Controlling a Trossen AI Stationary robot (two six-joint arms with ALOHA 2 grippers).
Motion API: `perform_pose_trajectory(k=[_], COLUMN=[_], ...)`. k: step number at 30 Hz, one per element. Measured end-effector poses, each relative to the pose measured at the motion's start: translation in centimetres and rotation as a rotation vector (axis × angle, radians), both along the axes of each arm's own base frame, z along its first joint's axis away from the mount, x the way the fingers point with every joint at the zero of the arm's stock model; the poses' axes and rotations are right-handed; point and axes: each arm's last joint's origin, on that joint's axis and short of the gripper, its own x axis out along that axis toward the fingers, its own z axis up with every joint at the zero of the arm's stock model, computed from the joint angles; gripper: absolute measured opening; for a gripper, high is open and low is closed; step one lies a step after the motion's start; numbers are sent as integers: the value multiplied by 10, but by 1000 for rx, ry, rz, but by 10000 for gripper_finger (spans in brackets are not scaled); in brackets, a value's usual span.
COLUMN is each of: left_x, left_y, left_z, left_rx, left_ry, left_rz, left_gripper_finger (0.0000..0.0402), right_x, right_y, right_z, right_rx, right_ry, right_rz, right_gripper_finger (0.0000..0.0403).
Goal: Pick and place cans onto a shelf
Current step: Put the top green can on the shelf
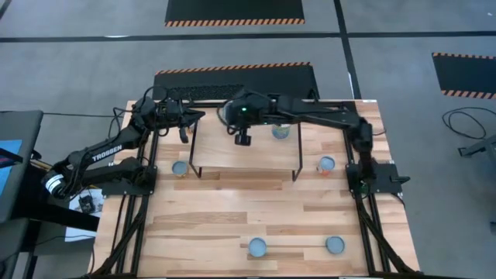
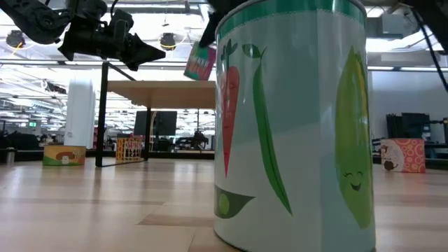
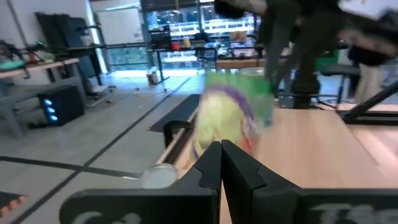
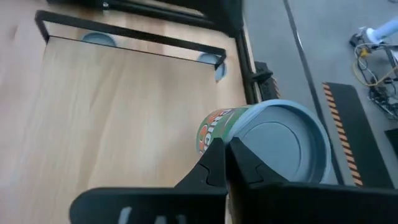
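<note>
The shelf (image 1: 244, 151) is a light wooden board on thin black legs at the table's middle. My right gripper (image 1: 242, 136) hangs over its far part, shut on a can (image 4: 273, 143) with a blue-grey top and a green and orange label; the can also shows in the low view (image 2: 201, 63). My left gripper (image 1: 186, 124) is shut and empty, in the air by the shelf's far left corner, and also shows in the low view (image 2: 150, 54). Another can (image 1: 280, 132) stands at the shelf's far side. My right gripper holds the can by its side next to the top rim (image 4: 214, 134), the fingers close together. The fingers themselves hide the exact place of contact. The can is lifted clear above the shelf and tilted, its round top (image 4: 283, 146) turned toward the wrist camera.
Cans stand on the tabletop: two left of the shelf (image 1: 180, 168), one right of it (image 1: 327, 164), two near the front edge (image 1: 256, 248) (image 1: 335, 246). A can with a vegetable label (image 2: 290, 126) fills the low view. The shelf's black legs (image 1: 194, 172) (image 1: 297, 177) stand beside them.
</note>
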Motion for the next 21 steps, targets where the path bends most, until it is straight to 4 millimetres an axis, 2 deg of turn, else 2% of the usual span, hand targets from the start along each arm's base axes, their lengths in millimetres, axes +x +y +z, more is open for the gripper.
perform_pose_trajectory(k=[6, 9, 21], left_x=[-1, -2, -1], left_y=[2, 5, 4], left_z=[2, 3, 3], left_rx=[24, 8, 9], left_ry=[-14, -29, -30], left_rz=[84, 164, 156], left_gripper_finger=[0, 0, 0], right_x=[18, 24, 27], right_y=[-2, -4, -3], right_z=[-25, -30, -30], right_rx=[16, -1, 42], right_ry=[40, 30, -5], right_rz=[68, 79, 134], right_gripper_finger=[7, 8, 12])
